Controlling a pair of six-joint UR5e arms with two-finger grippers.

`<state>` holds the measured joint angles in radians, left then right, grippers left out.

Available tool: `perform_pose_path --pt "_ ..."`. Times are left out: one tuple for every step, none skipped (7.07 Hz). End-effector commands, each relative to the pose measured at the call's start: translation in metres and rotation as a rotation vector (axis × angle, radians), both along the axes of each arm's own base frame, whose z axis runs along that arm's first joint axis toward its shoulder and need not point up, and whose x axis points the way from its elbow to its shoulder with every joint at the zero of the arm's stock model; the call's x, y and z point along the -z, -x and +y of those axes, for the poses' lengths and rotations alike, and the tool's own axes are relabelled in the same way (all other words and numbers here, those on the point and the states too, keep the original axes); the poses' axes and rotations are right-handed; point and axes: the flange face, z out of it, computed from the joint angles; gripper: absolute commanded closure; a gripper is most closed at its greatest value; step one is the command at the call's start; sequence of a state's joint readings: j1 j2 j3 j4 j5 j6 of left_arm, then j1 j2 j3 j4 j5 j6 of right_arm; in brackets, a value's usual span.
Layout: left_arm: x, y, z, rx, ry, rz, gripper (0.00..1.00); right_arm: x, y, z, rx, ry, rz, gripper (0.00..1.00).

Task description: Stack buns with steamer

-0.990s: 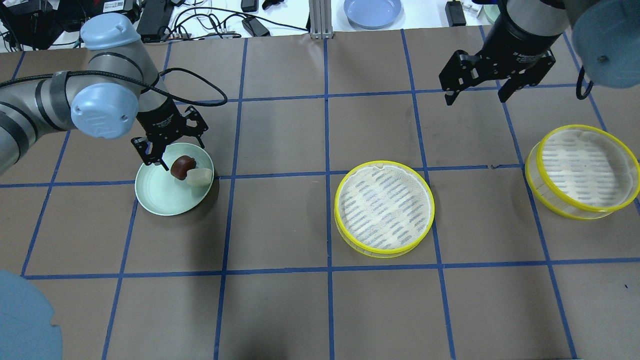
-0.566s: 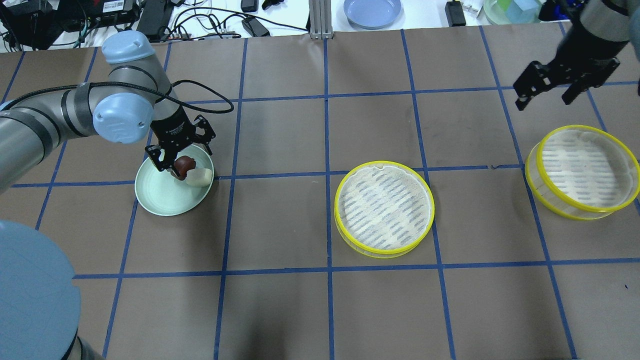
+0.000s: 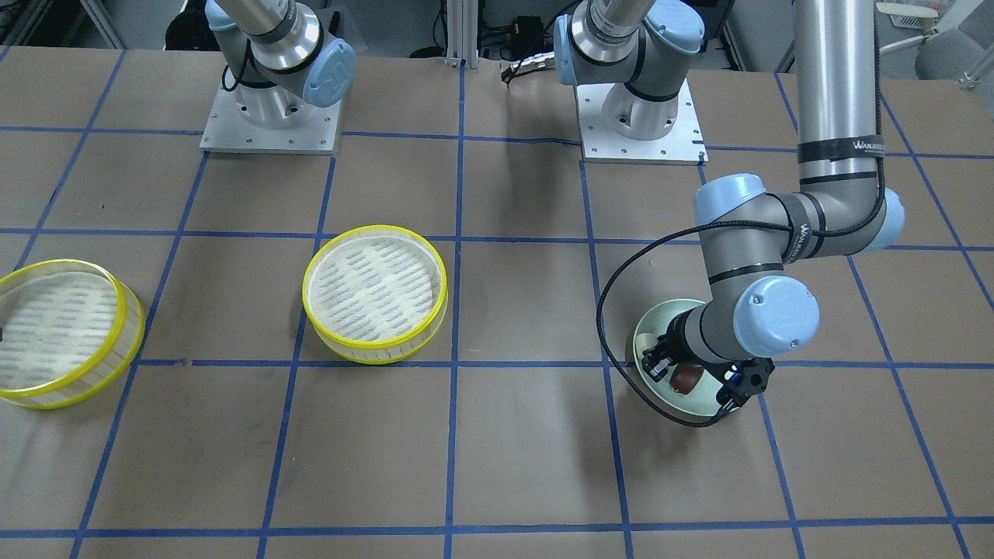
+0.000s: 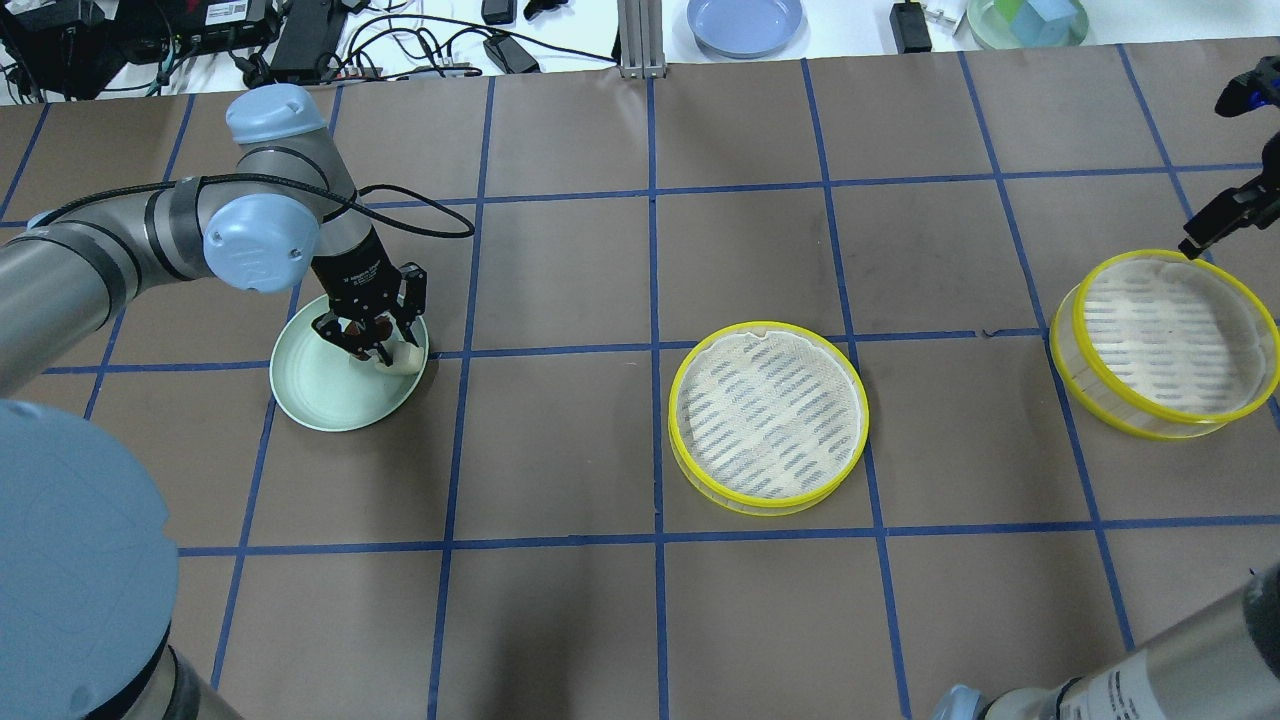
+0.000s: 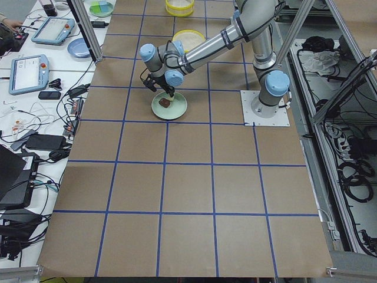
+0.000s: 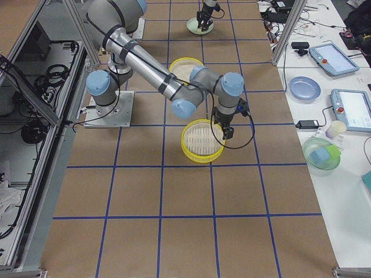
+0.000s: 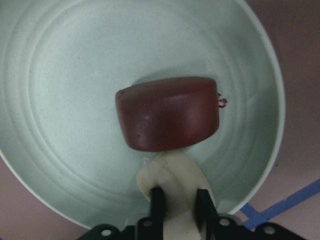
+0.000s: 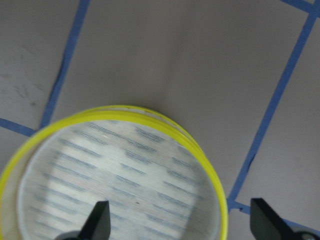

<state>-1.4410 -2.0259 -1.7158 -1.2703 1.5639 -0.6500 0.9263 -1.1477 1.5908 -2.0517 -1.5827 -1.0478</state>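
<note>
The cream-white bun (image 7: 172,175) and the reddish-brown bun (image 7: 167,120) lie touching on a pale green plate (image 4: 320,390); the brown one leans on the cream one. My left gripper (image 7: 180,207) is down in the plate (image 3: 648,341), fingers shut on the cream bun (image 4: 405,358). The brown bun also shows in the front view (image 3: 685,378). One steamer tray (image 4: 768,415) sits at mid-table, the other (image 4: 1165,340) at the right. My right gripper (image 8: 180,225) is open and empty above the far rim of the right tray (image 8: 115,170).
A blue plate (image 4: 745,22), a green container (image 4: 1025,20) and cables and devices (image 4: 300,40) lie beyond the table's far edge. The left arm's elbow (image 4: 70,560) fills the overhead view's lower left corner.
My left gripper came down over the buns and closed on the cream one. My right arm swung right and down toward the right tray's far rim.
</note>
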Motion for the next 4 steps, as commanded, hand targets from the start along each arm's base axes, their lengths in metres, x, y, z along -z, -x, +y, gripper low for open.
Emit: perform_pose_path --pt "-0.002 0.005 0.000 -0.004 -0.017 0.052 1.00 0.042 0.048 0.006 -0.046 0.002 0.016 0.14" --pt "-0.016 0.004 -0.004 -0.003 0.017 0.053 1.00 0.062 0.050 0.004 -0.043 -0.018 -0.001 0.29" --pt "-0.043 0.002 -0.014 0.005 0.065 0.033 1.00 0.078 0.050 0.004 -0.043 -0.032 -0.020 0.51" --pt "-0.073 -0.001 -0.021 0.027 0.095 0.013 1.00 0.079 0.051 0.004 -0.041 -0.036 -0.018 0.85"
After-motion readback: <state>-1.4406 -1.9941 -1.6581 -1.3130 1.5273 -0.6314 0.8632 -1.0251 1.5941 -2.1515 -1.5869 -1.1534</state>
